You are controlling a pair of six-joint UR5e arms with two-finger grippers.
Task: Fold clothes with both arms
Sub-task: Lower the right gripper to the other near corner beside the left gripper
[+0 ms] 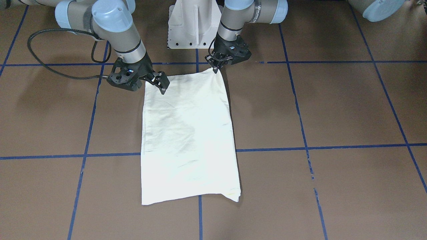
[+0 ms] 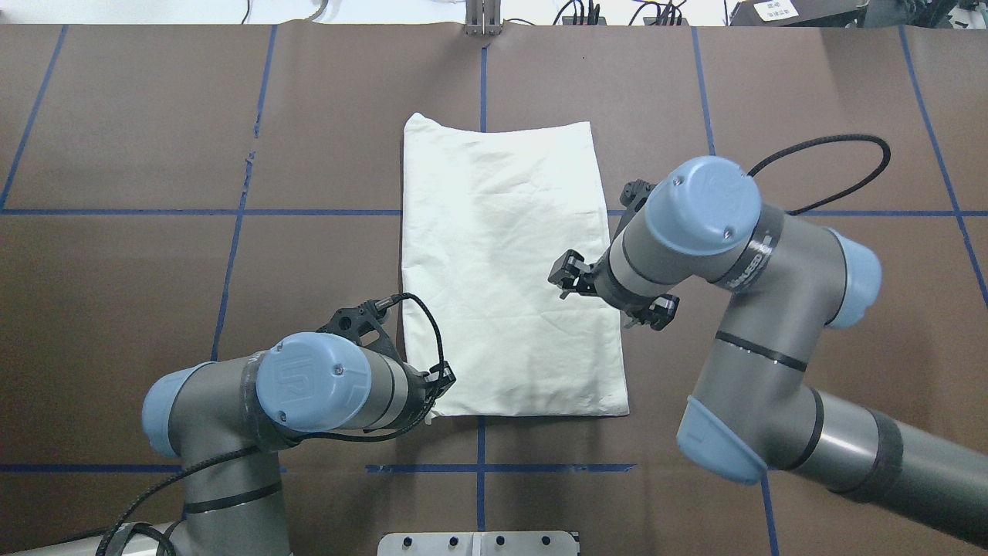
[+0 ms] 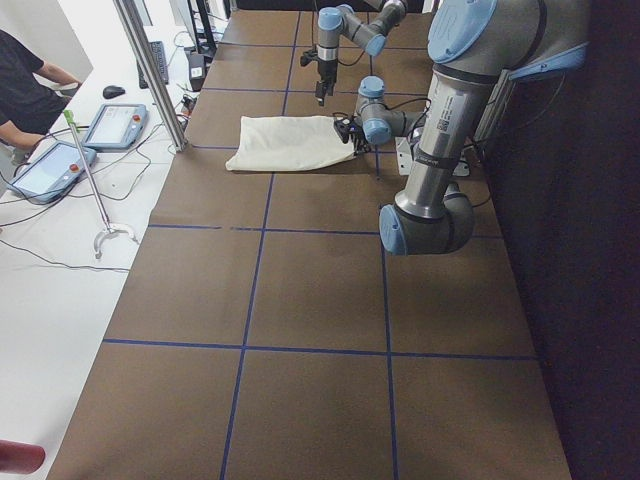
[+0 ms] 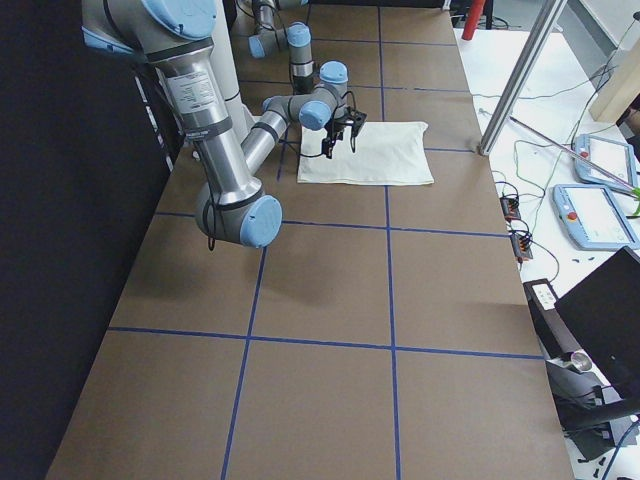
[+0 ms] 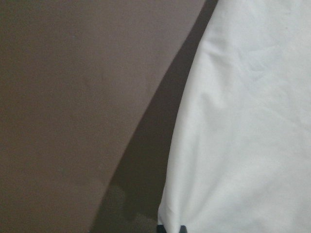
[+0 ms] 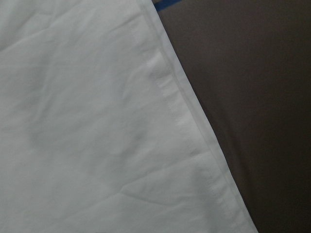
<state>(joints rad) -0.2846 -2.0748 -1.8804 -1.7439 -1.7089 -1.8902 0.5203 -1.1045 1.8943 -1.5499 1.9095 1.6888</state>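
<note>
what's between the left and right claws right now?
Only the shirt, its robot-side edge, spans from left claw to right claw; front-facing view shows it.

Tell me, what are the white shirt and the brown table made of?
The shirt looks like soft, matte, cotton-like cloth: it creases and has a stitched hem. The table looks covered in dull brown paper or board; I can't tell which.
</note>
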